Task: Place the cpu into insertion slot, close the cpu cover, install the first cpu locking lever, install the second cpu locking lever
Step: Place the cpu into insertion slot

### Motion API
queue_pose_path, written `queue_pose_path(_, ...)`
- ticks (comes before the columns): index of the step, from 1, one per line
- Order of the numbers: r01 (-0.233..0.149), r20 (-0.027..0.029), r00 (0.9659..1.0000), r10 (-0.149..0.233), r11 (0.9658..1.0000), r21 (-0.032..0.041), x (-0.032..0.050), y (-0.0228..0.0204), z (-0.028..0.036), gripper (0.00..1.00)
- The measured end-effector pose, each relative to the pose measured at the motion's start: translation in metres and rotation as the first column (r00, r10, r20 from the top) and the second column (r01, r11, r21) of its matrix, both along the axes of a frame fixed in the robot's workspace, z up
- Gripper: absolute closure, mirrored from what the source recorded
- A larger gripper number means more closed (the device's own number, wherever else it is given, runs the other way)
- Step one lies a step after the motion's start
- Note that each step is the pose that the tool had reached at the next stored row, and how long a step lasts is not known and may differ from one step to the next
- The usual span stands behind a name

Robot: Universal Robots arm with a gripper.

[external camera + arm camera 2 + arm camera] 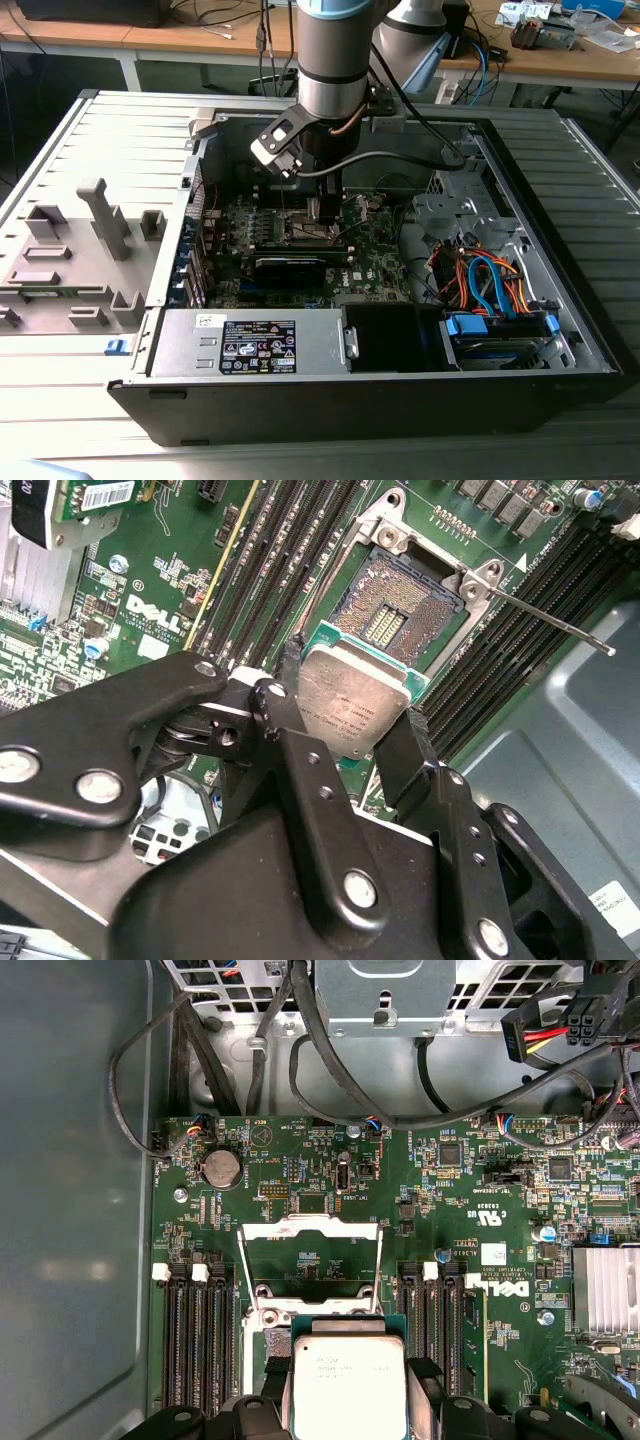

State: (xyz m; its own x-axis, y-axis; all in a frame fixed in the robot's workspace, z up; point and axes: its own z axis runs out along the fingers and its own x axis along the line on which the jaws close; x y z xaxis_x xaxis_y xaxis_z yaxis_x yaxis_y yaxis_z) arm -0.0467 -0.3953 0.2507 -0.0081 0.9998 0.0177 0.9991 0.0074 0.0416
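In the exterior view the hand [325, 212] reaches down into the open computer case [350, 400]. In the second wrist view the hand [348, 722] holds the cpu [355, 692] by two sides, close over the insertion slot [395, 615] but not yet in it, so it likely has to line up square with the slot and go down flat. In the first wrist view the cpu cover [312, 1228] stands open, out of the way of the cpu [345, 1385].
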Motion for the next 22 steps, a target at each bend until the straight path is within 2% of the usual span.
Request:
queue_pose_path(7,0.000,0.0000,1.0000,0.000,1.0000,0.0000,-0.0006,0.0022,-0.0004,0.45)
queue_pose_path(11,-0.001,0.0000,1.0000,0.001,1.0000,-0.0007,-0.0015,0.0071,-0.0009,0.45)
queue_pose_path(22,-0.001,0.0000,1.0000,0.001,1.0000,-0.0021,-0.0017,0.0087,-0.0028,0.45)
